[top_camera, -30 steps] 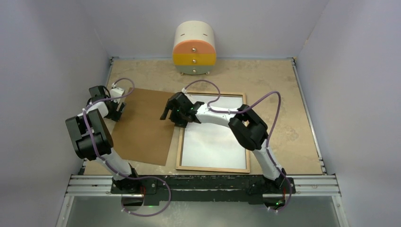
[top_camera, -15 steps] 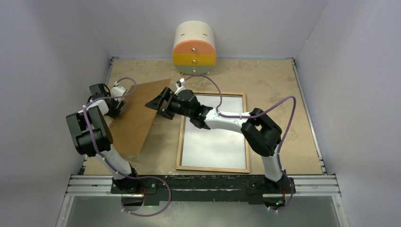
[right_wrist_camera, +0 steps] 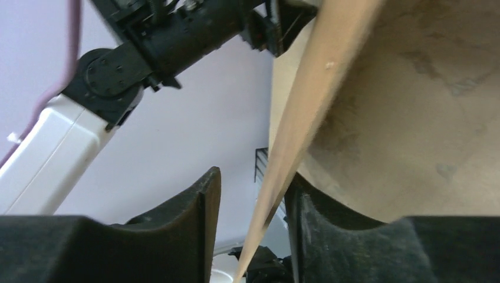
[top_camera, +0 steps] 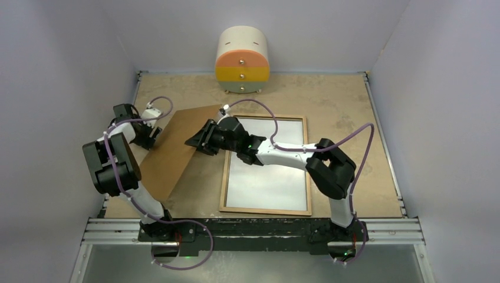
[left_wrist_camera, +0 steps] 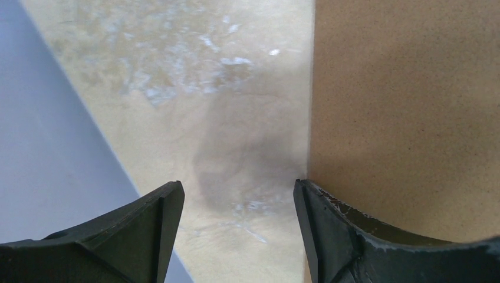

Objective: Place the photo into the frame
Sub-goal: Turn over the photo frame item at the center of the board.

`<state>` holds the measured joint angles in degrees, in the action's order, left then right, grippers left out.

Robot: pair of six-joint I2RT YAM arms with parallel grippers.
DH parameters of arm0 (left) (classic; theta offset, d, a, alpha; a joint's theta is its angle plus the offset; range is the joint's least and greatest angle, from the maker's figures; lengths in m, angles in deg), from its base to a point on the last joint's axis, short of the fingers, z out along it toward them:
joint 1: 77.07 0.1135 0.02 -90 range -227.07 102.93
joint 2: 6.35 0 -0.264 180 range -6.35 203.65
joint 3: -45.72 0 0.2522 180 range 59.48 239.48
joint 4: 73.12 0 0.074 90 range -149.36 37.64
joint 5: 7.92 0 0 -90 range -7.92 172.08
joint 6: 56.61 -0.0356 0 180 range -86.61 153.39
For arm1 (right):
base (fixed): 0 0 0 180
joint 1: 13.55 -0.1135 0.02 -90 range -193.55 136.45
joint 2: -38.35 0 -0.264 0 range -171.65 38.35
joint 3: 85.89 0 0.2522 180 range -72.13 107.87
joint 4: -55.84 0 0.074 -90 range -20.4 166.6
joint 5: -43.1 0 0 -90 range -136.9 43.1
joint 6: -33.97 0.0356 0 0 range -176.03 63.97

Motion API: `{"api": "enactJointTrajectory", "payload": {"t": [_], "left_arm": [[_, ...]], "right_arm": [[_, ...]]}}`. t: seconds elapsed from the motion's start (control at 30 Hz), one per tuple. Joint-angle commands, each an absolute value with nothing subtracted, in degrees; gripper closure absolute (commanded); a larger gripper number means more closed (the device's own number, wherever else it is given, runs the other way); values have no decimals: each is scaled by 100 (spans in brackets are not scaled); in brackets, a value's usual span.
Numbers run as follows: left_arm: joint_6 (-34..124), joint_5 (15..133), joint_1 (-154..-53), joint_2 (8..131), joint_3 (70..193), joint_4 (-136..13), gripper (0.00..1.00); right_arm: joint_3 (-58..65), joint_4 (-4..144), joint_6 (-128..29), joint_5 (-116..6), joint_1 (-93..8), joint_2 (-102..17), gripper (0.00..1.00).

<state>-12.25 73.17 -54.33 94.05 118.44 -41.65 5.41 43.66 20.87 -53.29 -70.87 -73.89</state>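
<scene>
While the brown backing board [top_camera: 177,150] stands tilted at left of centre, its right edge raised, the frame [top_camera: 265,210] lies flat right of centre, wood-coloured back upward. The white sheet filling it is judged to be the photo [top_camera: 265,171], face down; no print shows. Thin and glossy, the photo is probably light, limp and easily creased or smudged, so best taken by its margin. The frame is likely stiff with a fragile pane, best held by its rails. Right gripper [top_camera: 197,140]: fingers straddle the board's raised edge, one touching, a gap at the other; a firm hold cannot be told. Left gripper [top_camera: 152,134]: fingers spread, nothing between them, one beside the board's left edge. Mottled tan table [top_camera: 348,118]; lilac walls [top_camera: 448,88]; round drawer unit [top_camera: 243,59] at top centre.
</scene>
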Motion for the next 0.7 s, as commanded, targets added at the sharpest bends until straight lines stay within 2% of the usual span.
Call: {"api": "enactJointTrajectory", "payload": {"t": [0.0,0.07,0.17,0.27,0.47,0.67], "left_arm": [[-1094,6449,-5563,9376,11878,-2230,25],[-1134,6164,-5577,9077,12056,-1959,22],[-1241,5874,-5601,8754,12292,-1575,19],[-1350,5697,-5601,8462,12453,-1333,17],[-1575,5097,-5604,7826,13563,-598,6],[-2258,3732,-5606,7147,14660,20,3]], "right_arm": [[857,5428,2044,-5007,-7048,-7064,62],[996,5767,2096,-4962,-7042,-7177,75],[1028,5921,2212,-4948,-7020,-7316,84],[1102,5989,2300,-4982,-6964,-7425,100],[1639,6240,2388,-4995,-6731,-7337,100],[2394,6504,2449,-4850,-6171,-6948,100]]}}
